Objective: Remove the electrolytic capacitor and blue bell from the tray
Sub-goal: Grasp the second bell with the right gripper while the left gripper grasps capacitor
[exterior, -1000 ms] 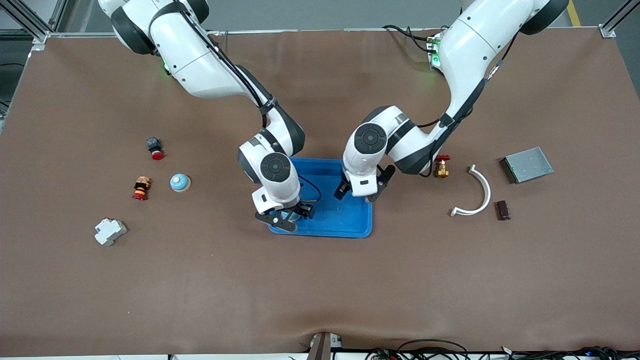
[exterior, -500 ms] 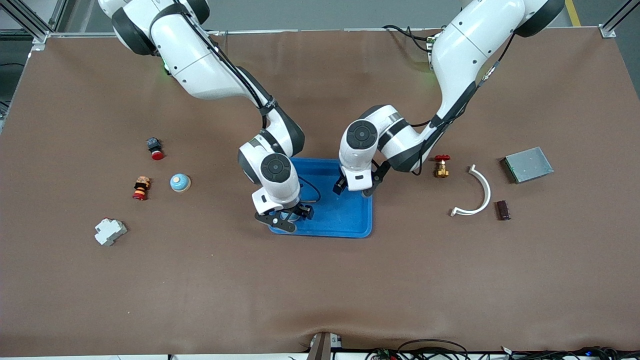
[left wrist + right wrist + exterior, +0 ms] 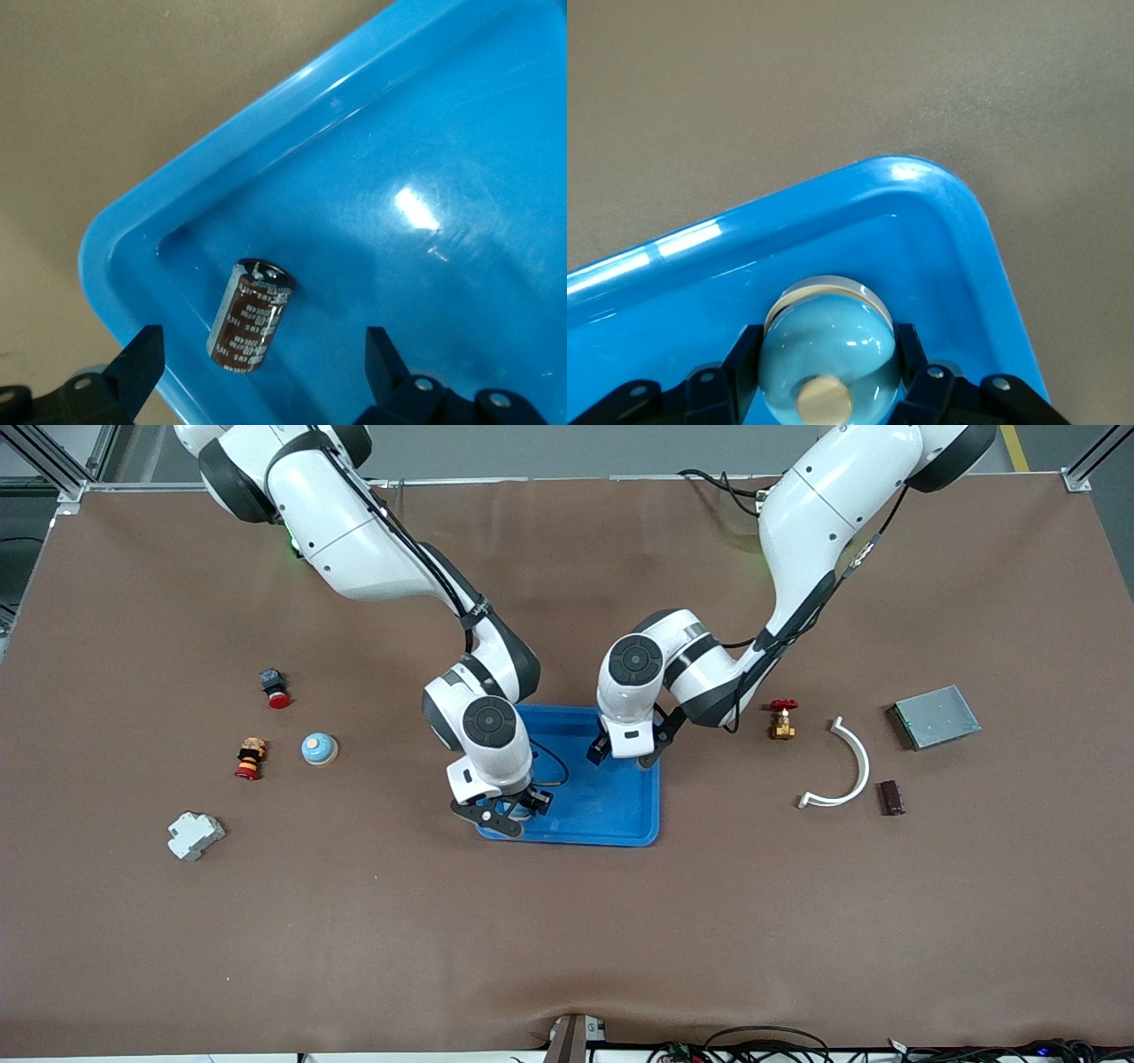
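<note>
A blue tray (image 3: 611, 815) lies mid-table. A brown capacitor (image 3: 251, 316) lies on its side in a corner of the tray (image 3: 266, 133). Over it hangs my left gripper (image 3: 263, 372), open, its fingers (image 3: 137, 367) well apart on either side and not touching the capacitor. In the front view the left gripper (image 3: 627, 757) hides the capacitor. A light-blue bell (image 3: 828, 350) with a cream button sits in another corner of the tray (image 3: 921, 177). My right gripper (image 3: 827, 363) is shut on the bell, fingers (image 3: 740, 363) pressed against both sides. In the front view the right gripper (image 3: 505, 808) is low over the tray's corner nearest the camera.
Toward the right arm's end lie a second blue bell (image 3: 319, 748), a red button (image 3: 275, 688), a striped orange part (image 3: 250, 758) and a white breaker (image 3: 195, 835). Toward the left arm's end lie a brass valve (image 3: 781, 722), a white curved piece (image 3: 837, 727), a grey box (image 3: 936, 716) and a dark brown part (image 3: 890, 797).
The right gripper's fingers have closed onto the bell in the tray. The left gripper has drifted over the tray toward the robots' bases and stayed open.
</note>
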